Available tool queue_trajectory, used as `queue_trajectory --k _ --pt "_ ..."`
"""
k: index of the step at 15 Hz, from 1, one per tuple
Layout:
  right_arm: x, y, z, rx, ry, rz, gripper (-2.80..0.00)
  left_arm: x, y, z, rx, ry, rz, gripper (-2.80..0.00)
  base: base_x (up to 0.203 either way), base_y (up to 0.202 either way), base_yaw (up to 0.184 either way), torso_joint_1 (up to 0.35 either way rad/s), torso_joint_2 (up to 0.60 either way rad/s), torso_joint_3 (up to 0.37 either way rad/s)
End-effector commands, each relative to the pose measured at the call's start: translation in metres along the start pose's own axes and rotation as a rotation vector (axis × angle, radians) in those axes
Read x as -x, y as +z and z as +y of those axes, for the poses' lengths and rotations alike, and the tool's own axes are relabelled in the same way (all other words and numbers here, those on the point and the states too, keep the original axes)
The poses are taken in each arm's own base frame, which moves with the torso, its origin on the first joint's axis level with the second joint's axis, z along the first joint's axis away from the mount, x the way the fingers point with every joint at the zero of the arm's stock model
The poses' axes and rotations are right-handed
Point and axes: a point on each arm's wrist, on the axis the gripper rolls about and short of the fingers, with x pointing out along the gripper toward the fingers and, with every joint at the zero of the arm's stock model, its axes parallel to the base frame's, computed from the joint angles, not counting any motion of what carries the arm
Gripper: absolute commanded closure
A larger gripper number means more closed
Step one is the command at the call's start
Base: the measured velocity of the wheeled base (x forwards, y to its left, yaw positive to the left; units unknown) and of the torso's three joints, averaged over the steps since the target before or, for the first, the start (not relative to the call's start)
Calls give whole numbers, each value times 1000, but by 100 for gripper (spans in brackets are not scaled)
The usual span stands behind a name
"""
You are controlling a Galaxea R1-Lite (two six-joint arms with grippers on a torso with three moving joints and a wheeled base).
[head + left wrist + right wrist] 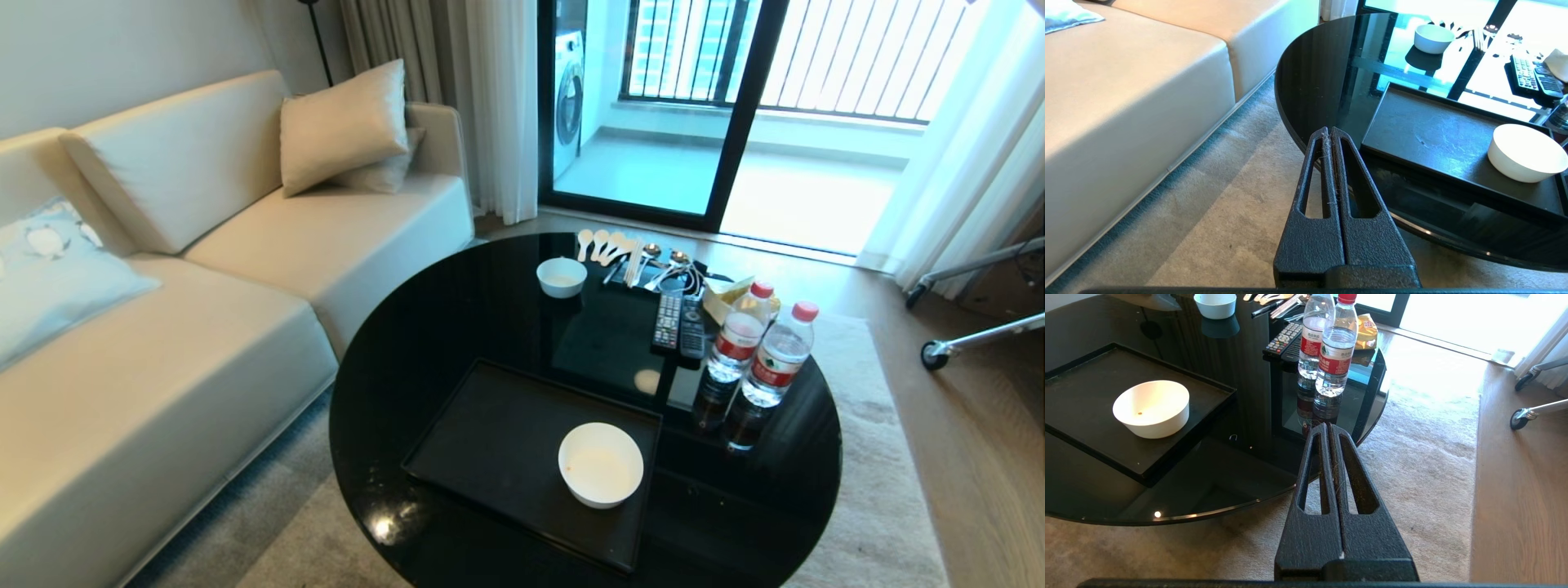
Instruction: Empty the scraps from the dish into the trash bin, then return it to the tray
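Note:
The dish (601, 464), a plain white deep bowl, stands upright on the near right part of the black tray (490, 441). It also shows in both wrist views (1527, 153) (1151, 408). Inside it I see only a tiny dark speck; the scraps and the trash bin are out of view. My left gripper (1329, 130) hangs shut and empty over the carpet off the table's near left edge, short of the tray (1433, 130). My right gripper (1328, 425) is shut and empty off the near right edge, away from the tray (1094, 375). Neither arm shows in the head view.
On the round black glass table (392, 343) are a smaller white bowl (562, 276), spoons (608, 245), two remotes (678, 322), a yellow snack packet (727, 298) and two water bottles (759, 351). A cream sofa (163, 327) runs along the left. Wheeled metal legs (939, 351) stand at right.

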Motion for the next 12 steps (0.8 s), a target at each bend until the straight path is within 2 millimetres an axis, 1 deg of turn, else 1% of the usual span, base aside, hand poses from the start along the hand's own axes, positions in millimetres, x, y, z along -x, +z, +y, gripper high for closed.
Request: queue_trajectory --k 1,2,6,8,12 --pt "0 0 0 -23 -3 0 0 0 0 0 1 0 -1 0 0 0 0 0 0 0" --pt "0 0 0 -56 -9 0 0 0 0 0 1 0 -1 0 0 0 0 0 0 0" --pt "0 0 0 -50 -13 7 0 0 0 0 1 0 -1 0 0 0 0 0 0 0" --pt "0 0 -1 -94 -37 6 0 0 0 0 1 0 -1 0 0 0 0 0 0 0" --pt "0 1 -1 -104 -39 -1 0 0 0 0 1 0 -1 0 0 0 0 0 0 0"
